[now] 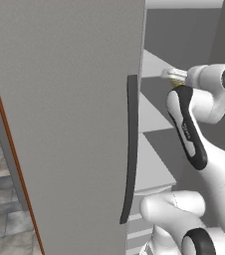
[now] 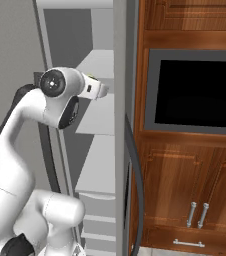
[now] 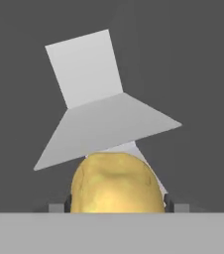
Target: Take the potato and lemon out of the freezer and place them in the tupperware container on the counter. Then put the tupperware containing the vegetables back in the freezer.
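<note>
The freezer stands open, its flat grey door swung toward the base cameras, with a long dark vertical handle down the door's edge. Inside the freezer, pale grey shelves step up one above another against darker grey walls. Right of the freezer in the right base view are reddish-brown wooden cabinets with silver bar handles, framing a dark recessed panel. Left of the freezer door, grey stone floor tiles show low down.

The white arm reaches into the freezer at upper-shelf height. The gripper holds the potato there: in the hand view the fingers pinch it from both sides, and it sits squarely between them, lifted in front of a pale shelf. It is lumpy, dull, tan-yellow and oval.
</note>
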You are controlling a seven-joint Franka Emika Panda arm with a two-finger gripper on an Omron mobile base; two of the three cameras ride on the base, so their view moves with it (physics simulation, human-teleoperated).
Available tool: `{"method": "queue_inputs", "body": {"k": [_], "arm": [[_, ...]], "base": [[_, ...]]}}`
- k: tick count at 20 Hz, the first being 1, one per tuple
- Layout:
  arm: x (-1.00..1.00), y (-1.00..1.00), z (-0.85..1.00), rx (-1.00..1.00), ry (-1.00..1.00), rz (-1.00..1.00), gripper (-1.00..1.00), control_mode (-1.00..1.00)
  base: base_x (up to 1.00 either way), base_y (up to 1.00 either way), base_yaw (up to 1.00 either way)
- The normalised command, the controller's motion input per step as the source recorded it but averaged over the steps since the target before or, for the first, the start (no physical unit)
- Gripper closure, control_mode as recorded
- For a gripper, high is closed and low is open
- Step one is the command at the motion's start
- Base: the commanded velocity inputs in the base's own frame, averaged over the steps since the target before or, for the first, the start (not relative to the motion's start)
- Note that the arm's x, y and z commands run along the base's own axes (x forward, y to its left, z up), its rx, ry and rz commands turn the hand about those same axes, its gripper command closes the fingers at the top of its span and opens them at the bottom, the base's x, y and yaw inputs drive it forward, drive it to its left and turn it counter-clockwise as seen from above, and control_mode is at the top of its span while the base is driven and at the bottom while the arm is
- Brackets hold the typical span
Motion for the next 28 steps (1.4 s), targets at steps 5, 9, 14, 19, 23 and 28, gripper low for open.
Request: {"method": "queue_inputs", "body": {"k": [5,9,14,19,23,28], "arm": [[-1.0,0.16,0.04,0.0,0.14,-0.04,1.0,-1.0],[-1.0,0.14,0.02,0.0,0.21,-0.04,1.0,-1.0],[-0.92,0.18,0.0,0.0,0.25,-0.01,1.0,-1.0],[-0.57,0.25,0.0,0.0,0.31,0.0,1.0,-1.0],[-0.52,0.06,0.0,0.0,0.21,0.0,1.0,-1.0],[-0.15,0.04,0.0,0.0,0.0,0.0,1.0,1.0]], "base": [[0.0,0.0,0.0],[0.0,0.0,0.0],[0.0,0.0,0.0],[0.0,0.0,0.0],[0.0,0.0,0.0],[-0.77,0.63,0.04]]}}
